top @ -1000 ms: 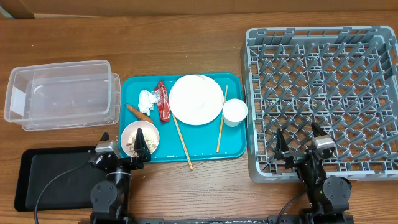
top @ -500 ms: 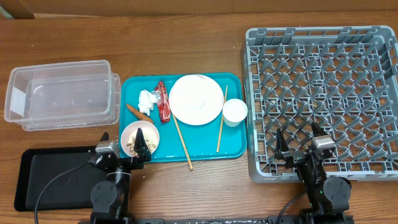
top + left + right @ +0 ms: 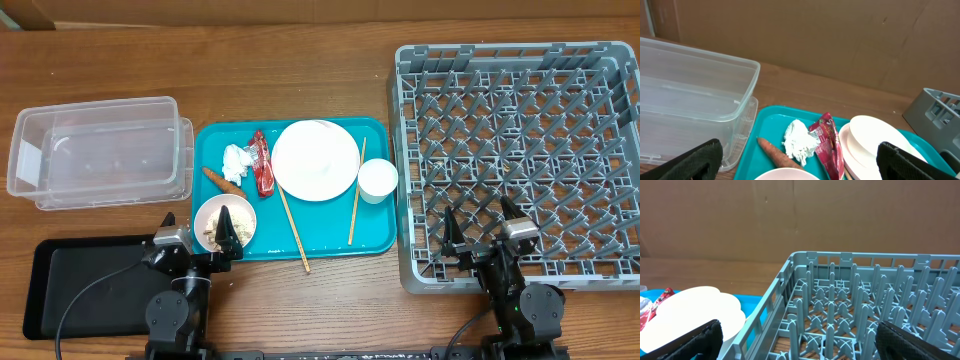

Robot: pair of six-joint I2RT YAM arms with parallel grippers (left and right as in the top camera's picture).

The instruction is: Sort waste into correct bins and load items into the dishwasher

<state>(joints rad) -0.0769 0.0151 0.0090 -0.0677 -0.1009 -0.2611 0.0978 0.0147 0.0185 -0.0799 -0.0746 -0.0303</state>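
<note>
**Setting: a robot test bench laid out as a mock kitchen clean-up station.**

All items stand on one bare wooden table (image 3: 300, 60). Ahead of the left gripper (image 3: 197, 238) lies a teal tray (image 3: 330, 225) with a white plate (image 3: 316, 160), a cup (image 3: 377, 180), a bowl (image 3: 210, 215) and chopsticks (image 3: 355, 205). A clear plastic bin (image 3: 100, 103) sits ahead and to its left, and a black tray (image 3: 90, 280) just to its left. Ahead of the right gripper (image 3: 480, 235), a grey dishwasher rack (image 3: 520, 130) rests directly on the tabletop. Beyond both grippers, a plain brown cardboard panel (image 3: 840, 40) forms the backdrop.
</note>
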